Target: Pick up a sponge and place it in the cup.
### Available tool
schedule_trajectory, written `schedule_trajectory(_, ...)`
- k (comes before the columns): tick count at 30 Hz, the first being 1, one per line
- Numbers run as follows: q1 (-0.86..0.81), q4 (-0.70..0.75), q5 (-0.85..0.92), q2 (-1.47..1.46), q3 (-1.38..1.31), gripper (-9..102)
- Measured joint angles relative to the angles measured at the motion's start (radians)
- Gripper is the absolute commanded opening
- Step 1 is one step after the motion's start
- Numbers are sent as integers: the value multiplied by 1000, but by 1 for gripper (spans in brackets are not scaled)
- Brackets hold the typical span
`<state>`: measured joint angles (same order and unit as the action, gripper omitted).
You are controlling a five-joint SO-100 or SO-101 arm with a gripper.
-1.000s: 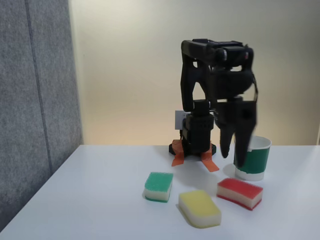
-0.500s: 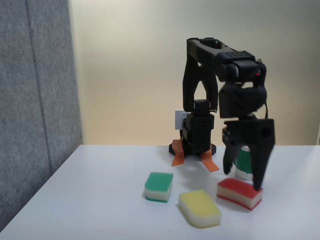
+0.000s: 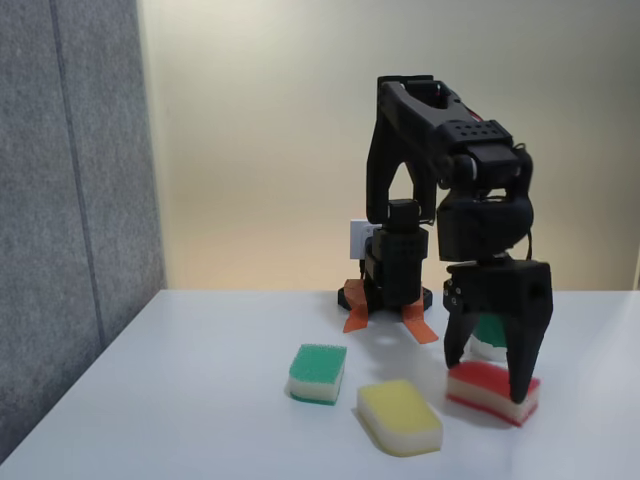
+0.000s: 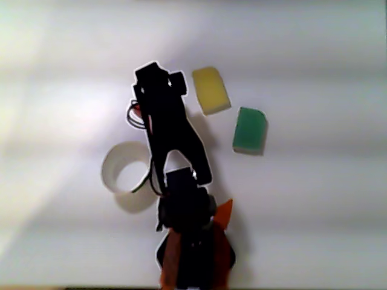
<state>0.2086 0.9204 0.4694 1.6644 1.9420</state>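
Observation:
The sponge [image 3: 487, 388], red on top with a white middle, lies on the white table at the front right in the fixed view. My gripper [image 3: 488, 378] has come down over it, open, with one finger at each end of the sponge. The dark finger [image 3: 525, 360] on the right reaches the sponge's right end. The cup [image 3: 490, 335] stands just behind, mostly hidden by the gripper. In the other view the cup shows as a white rim [image 4: 109, 172] left of the arm [image 4: 172, 130], and a sliver of the sponge [image 4: 138, 110] peeks out beside the wrist.
A green-topped sponge [image 3: 318, 372] [image 4: 250, 130] and a yellow sponge [image 3: 400, 415] [image 4: 211, 89] lie left of the red one in the fixed view. The arm's base [image 3: 392, 290] sits on orange feet at the back. A grey panel [image 3: 70, 200] borders the table's left side.
The gripper moved from in front of the cup forward and down onto the red sponge, its fingers spreading around it. The sponge has shifted slightly to the right.

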Motion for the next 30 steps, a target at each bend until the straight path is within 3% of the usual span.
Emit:
schedule_trajectory(3,11,-8,17,-21,2,34)
schedule_trajectory(7,11,-23,29,-21,2,19)
schedule_trajectory(10,12,-25,21,-21,11,0)
schedule_trajectory(22,40,-8,-12,-37,21,0)
schedule_trajectory(30,18,210,-60,-12,-104,0)
